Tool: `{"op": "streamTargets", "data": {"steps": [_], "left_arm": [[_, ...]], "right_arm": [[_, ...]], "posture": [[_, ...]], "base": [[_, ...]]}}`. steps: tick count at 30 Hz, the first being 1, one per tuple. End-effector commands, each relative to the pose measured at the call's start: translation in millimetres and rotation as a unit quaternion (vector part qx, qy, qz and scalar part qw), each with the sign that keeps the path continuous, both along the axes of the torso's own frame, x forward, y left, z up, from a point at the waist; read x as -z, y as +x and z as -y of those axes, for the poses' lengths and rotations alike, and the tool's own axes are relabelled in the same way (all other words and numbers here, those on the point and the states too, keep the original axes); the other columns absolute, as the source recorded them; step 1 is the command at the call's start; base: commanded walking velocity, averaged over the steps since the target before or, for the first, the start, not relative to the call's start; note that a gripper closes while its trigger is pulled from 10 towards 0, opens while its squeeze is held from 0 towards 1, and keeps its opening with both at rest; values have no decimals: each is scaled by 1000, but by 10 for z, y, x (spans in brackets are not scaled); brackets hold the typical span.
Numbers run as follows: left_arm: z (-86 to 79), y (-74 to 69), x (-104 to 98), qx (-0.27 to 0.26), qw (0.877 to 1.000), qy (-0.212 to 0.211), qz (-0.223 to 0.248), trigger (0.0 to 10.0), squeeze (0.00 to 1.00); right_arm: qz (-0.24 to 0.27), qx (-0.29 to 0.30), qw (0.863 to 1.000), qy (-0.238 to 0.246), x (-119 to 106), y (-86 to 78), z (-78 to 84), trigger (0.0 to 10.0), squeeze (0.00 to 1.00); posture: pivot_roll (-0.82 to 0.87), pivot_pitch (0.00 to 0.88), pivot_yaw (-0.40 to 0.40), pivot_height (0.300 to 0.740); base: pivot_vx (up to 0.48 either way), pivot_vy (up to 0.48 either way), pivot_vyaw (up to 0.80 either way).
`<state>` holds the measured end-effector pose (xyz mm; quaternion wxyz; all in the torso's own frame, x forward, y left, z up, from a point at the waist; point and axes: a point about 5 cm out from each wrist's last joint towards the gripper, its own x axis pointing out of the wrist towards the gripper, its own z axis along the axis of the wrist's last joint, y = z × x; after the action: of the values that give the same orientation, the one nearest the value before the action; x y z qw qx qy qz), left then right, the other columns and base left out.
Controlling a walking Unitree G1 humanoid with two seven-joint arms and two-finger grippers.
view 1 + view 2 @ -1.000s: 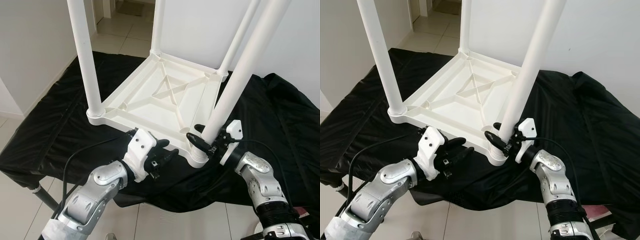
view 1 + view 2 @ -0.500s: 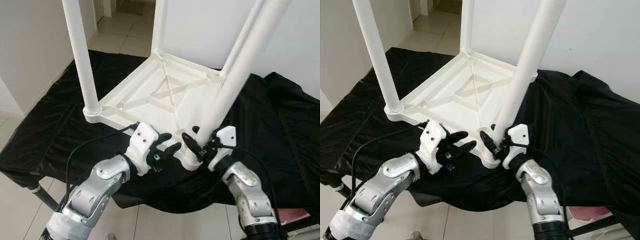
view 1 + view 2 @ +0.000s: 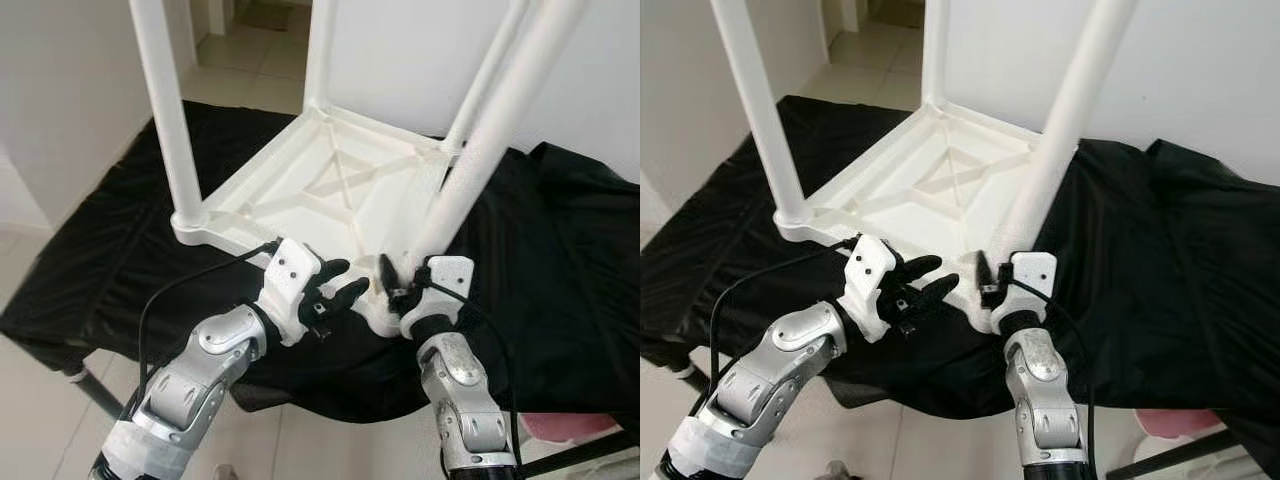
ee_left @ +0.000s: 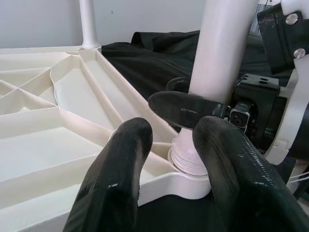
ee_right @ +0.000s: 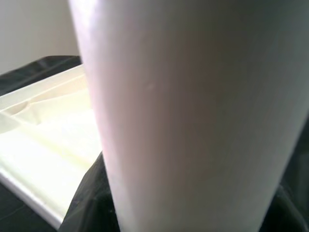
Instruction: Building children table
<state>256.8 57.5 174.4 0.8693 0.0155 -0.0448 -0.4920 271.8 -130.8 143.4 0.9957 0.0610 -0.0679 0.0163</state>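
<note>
The right hand gripped the near white plastic leg at its socket on the upturned white tabletop on the black-draped bench, left hand open alongside; uneven pressure risked cross-seating.

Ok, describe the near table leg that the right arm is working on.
The near leg is a smooth white plastic tube, leaning slightly, its ribbed base seated in the corner socket of the upturned white tabletop. The right end effector is clasped round it just above the socket. The left end effector hovers open beside it.
</note>
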Motion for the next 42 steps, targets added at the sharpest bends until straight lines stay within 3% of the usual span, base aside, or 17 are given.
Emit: {"op": "streamTargets", "data": {"steps": [1,4,8,9,11,12,18,21,22,26,27,30,35,37,40,41,42], "left_arm": [[43,-7,7,22,1000,5,-2,10000,0],[18,42,-11,20,1000,10,5,10000,0],[14,54,-17,19,1000,9,5,10000,0],[23,66,-26,18,1000,8,7,10000,0],[28,68,-28,18,1000,7,7,10000,0],[34,71,-30,18,1000,7,8,10000,0],[50,65,-26,15,1000,5,10,10000,0],[46,62,-23,14,1000,5,10,10000,0],[42,56,-16,13,1000,5,10,10000,0],[43,33,34,12,1000,13,6,10000,0],[43,33,34,12,1000,13,6,10000,0],[38,5,74,18,1000,24,3,10000,0],[33,-22,95,25,999,32,0,10000,0],[45,-56,114,29,999,38,-2,10000,0],[72,-72,118,31,999,41,0,10000,0],[81,-72,115,28,999,45,6,10000,0],[81,-72,115,28,999,45,6,10000,0]], "right_arm": [[-36,42,998,30,120,-17,43,0,0],[-26,28,999,36,77,-30,-50,0,0],[-23,26,999,32,64,-35,-60,0,0],[-16,22,999,23,30,-34,-44,10000,0],[-14,21,1000,17,22,-34,-32,10000,0],[-11,17,1000,16,16,-27,-3,10000,1000],[1,-28,1000,-11,-2,-17,218,10000,1000],[1,-38,999,-15,2,-19,249,10000,1000],[-4,-62,998,-16,22,-7,304,10000,0],[-12,-179,983,-42,39,40,387,10000,0],[-12,-179,983,-42,39,40,387,10000,0],[-14,-261,963,-59,26,65,385,10000,0],[-22,-313,947,-64,29,77,378,10000,0],[-24,-342,936,-83,32,150,379,10000,0],[-23,-354,931,-89,19,226,379,10000,0],[-20,-348,932,-102,24,252,393,2863,0],[-20,-348,932,-102,24,252,393,2863,0]], "posture": [[28,84,-47,740],[22,78,-41,740],[17,76,-44,740],[8,73,-47,740],[8,73,-47,740],[8,72,-49,740],[14,72,-66,740],[16,73,-65,740],[18,71,-70,740],[8,66,-65,740],[8,66,-65,740],[10,60,-67,740],[18,57,-74,740],[25,51,-77,740],[35,47,-77,740],[37,44,-77,740],[37,44,-77,740]], "base": [[0,0,0],[0,0,0],[0,0,0],[0,0,0],[0,0,0],[0,0,0],[0,0,0],[0,0,0],[0,0,0],[0,0,0],[0,0,0],[0,0,0],[0,0,0],[0,0,0],[0,0,0],[0,0,0],[0,0,0]]}}
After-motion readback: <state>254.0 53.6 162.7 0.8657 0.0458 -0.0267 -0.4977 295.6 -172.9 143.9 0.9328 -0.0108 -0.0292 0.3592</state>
